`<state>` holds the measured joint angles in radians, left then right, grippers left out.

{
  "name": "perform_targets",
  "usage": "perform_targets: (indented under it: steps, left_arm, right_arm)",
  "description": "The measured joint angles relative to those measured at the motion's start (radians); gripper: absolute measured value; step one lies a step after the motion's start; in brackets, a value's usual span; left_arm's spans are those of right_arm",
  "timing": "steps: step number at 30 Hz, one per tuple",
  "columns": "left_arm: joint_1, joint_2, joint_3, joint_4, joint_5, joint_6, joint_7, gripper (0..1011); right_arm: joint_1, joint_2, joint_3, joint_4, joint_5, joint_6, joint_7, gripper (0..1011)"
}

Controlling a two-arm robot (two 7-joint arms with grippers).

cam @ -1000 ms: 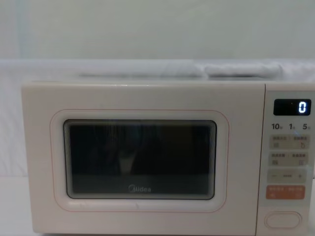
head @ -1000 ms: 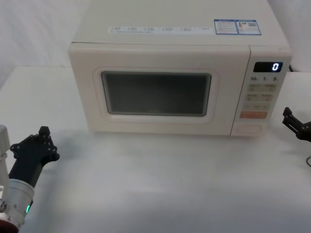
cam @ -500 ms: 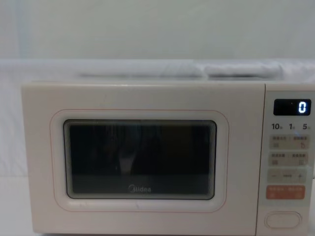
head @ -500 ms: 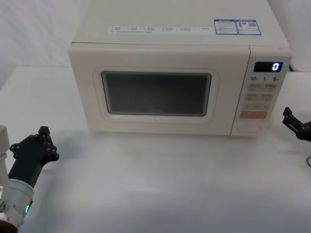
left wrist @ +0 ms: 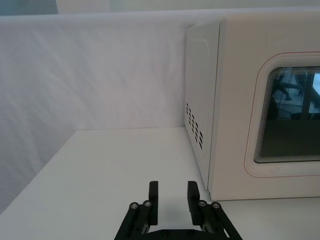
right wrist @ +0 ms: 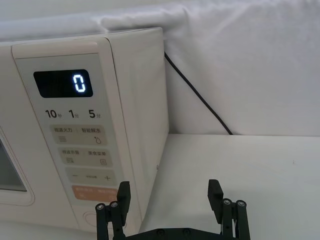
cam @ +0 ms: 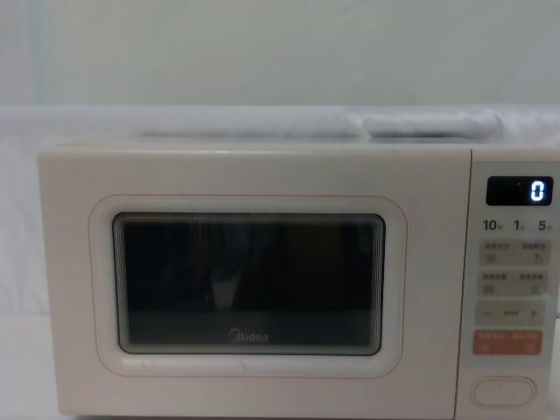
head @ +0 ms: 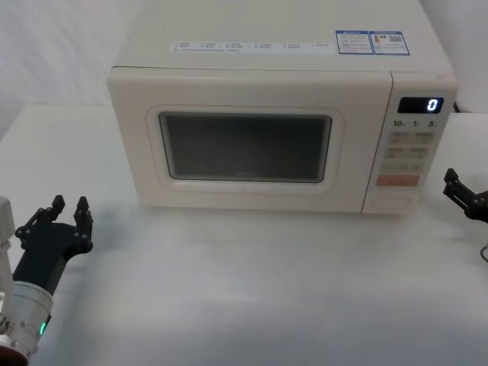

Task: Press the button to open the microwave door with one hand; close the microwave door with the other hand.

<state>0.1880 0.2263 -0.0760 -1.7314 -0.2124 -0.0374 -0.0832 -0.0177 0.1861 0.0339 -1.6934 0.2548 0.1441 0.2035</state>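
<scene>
The cream microwave stands at the middle of the white table, and its door [head: 244, 145] [cam: 249, 280] [left wrist: 280, 115] with the dark window is closed flush. The oval button [head: 391, 203] [cam: 503, 391] [right wrist: 90, 218] sits at the bottom of the control panel. My left gripper [head: 69, 207] [left wrist: 173, 199], on a silver wrist with a green light, hovers open over the table, in front of and to the left of the door's left corner. My right gripper [head: 457, 189] [right wrist: 169, 192] is open wide just right of the control panel, level with the button and apart from it.
The control panel [head: 415, 149] shows a lit "0" display [right wrist: 64, 83]. A black power cable [right wrist: 200, 97] runs down behind the microwave's right side. White cloth lines the back and sides. The table [head: 252, 282] is bare in front of the microwave.
My left gripper's fingers have spread apart from a shut pose. The right gripper and the door have not moved.
</scene>
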Motion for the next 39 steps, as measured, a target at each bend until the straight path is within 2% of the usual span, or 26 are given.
perform_targets:
  steps: [2, 3, 6, 7, 9, 13, 21, 39]
  left_arm:
    - [0.000, 0.000, 0.000, 0.000, 0.000, 0.000, 0.000, 400]
    - [0.000, 0.000, 0.000, 0.000, 0.000, 0.000, 0.000, 469]
    - [0.000, 0.001, 0.000, 0.000, 0.000, 0.000, 0.000, 533]
    - [0.000, 0.001, 0.000, 0.000, 0.000, 0.000, 0.001, 595]
    - [0.000, 0.001, 0.000, -0.001, 0.000, 0.000, 0.001, 633]
    - [0.000, 0.001, 0.000, -0.001, 0.000, 0.000, 0.001, 792]
    - [0.000, 0.001, 0.000, -0.001, 0.000, 0.000, 0.001, 989]
    - [0.000, 0.001, 0.000, -0.001, 0.000, 0.000, 0.001, 1001]
  right_arm:
    - [0.000, 0.000, 0.000, 0.000, 0.000, 0.000, 0.000, 1002]
    - [0.000, 0.000, 0.000, 0.000, 0.000, 0.000, 0.000, 1002]
    - [0.000, 0.000, 0.000, 0.000, 0.000, 0.000, 0.000, 1002]
    - [0.000, 0.000, 0.000, 0.000, 0.000, 0.000, 0.000, 1002]
    - [0.000, 0.000, 0.000, 0.000, 0.000, 0.000, 0.000, 1002]
    - [0.000, 0.000, 0.000, 0.000, 0.000, 0.000, 0.000, 1002]
    - [0.000, 0.000, 0.000, 0.000, 0.000, 0.000, 0.000, 1002]
    - [0.000, 0.000, 0.000, 0.000, 0.000, 0.000, 0.000, 1002]
